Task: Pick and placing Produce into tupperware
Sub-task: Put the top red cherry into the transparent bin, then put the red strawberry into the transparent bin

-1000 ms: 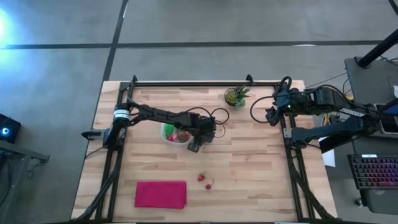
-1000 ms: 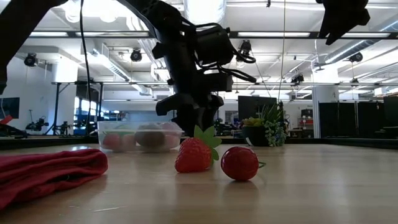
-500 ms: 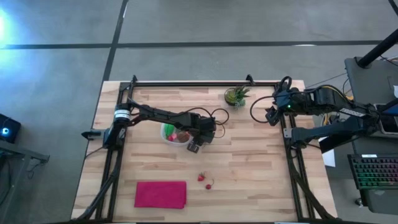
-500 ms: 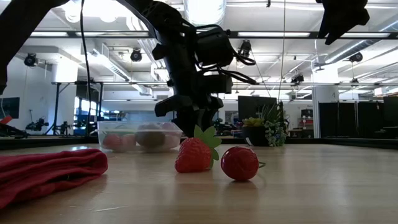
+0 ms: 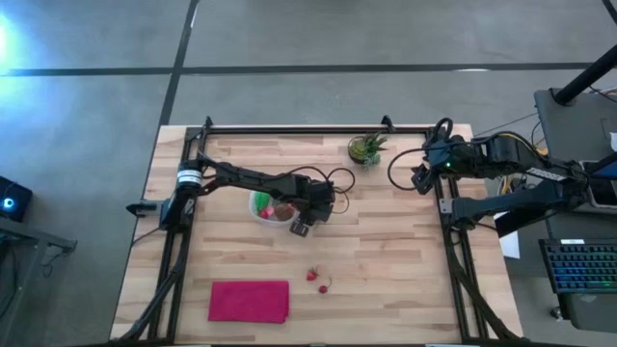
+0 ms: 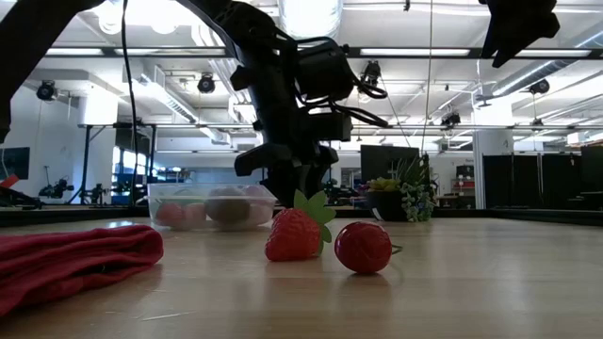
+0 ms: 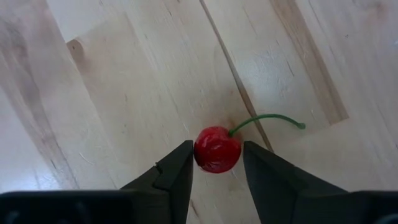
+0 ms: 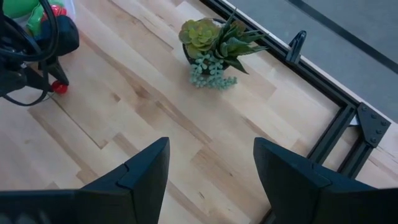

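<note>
My left gripper (image 5: 301, 229) points down at the table just right of the clear tupperware (image 5: 269, 207), with a small red cherry (image 7: 217, 149) between its fingers. The tupperware holds green, brown and pink-red pieces and also shows in the low view (image 6: 212, 207). A strawberry (image 5: 311, 275) and a red ball with a stem (image 5: 324, 285) lie on the bare wood nearer the near edge. My right gripper (image 8: 211, 168) is open and waits above the table's far right corner (image 5: 419, 178). My left gripper pinches the cherry's round body (image 7: 200, 151) between its two fingers, one on each side. The fingers come from above, pointing down. The green stem (image 7: 273, 118) sticks out free past them. Whether the cherry rests on the wood or is lifted, I cannot tell.
A flat magenta cloth (image 5: 249, 301) lies at the near left. A small potted plant (image 5: 366, 147) stands at the far edge. Black frame rails (image 5: 289, 128) run along the far and side edges. Bare wood stretches over the right half.
</note>
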